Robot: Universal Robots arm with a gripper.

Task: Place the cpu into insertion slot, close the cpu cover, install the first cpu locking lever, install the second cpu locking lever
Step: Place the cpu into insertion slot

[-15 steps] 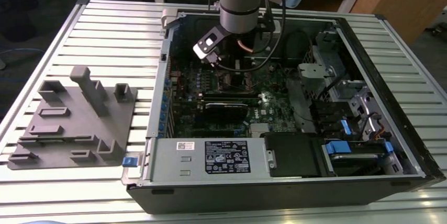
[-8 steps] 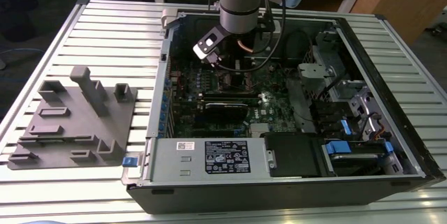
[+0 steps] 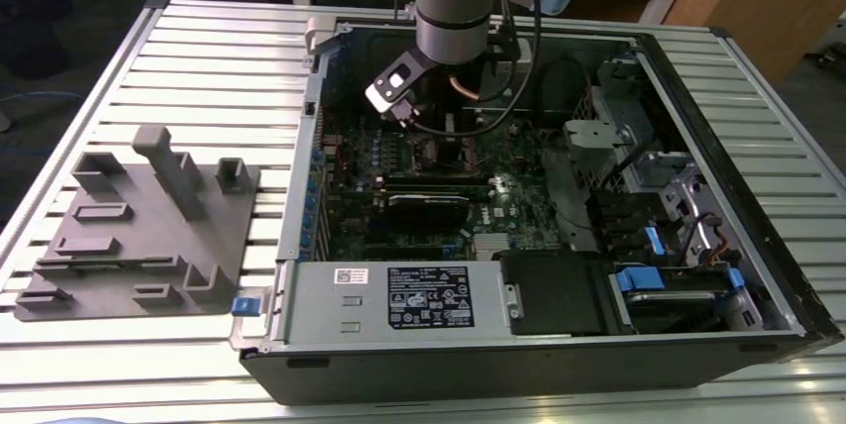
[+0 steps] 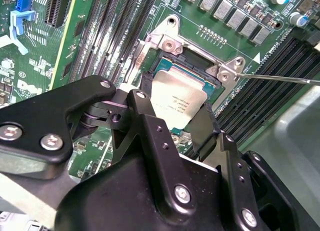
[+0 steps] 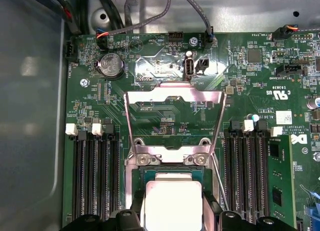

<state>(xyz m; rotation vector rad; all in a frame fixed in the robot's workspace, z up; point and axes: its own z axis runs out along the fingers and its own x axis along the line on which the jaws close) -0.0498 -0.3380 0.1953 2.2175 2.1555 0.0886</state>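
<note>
The cpu (image 4: 176, 102), a flat square chip with a silver-grey top, lies in or just over the insertion slot (image 4: 167, 43) on the green motherboard. My gripper (image 4: 175, 113) straddles it, with one black finger (image 4: 150, 123) against each opposite edge. In the first wrist view the cpu (image 5: 172, 201) sits between the fingers of the gripper (image 5: 172, 216). Beyond the insertion slot (image 5: 170, 158), the cpu cover (image 5: 172, 96), a silvery frame with a big cut-out, stands swung open. A thin locking lever (image 4: 280, 79) sticks out sideways, unlatched. In the exterior view the gripper (image 3: 420, 127) reaches down into the open computer case.
Long black memory slots (image 5: 95, 176) flank the socket on both sides. Cables (image 5: 150, 16) run along the case wall past the board's edge. A grey plastic fixture (image 3: 139, 231) sits on the slatted table at the exterior view's left. The power supply (image 3: 396, 295) and drive bays (image 3: 675, 285) fill the case's near end.
</note>
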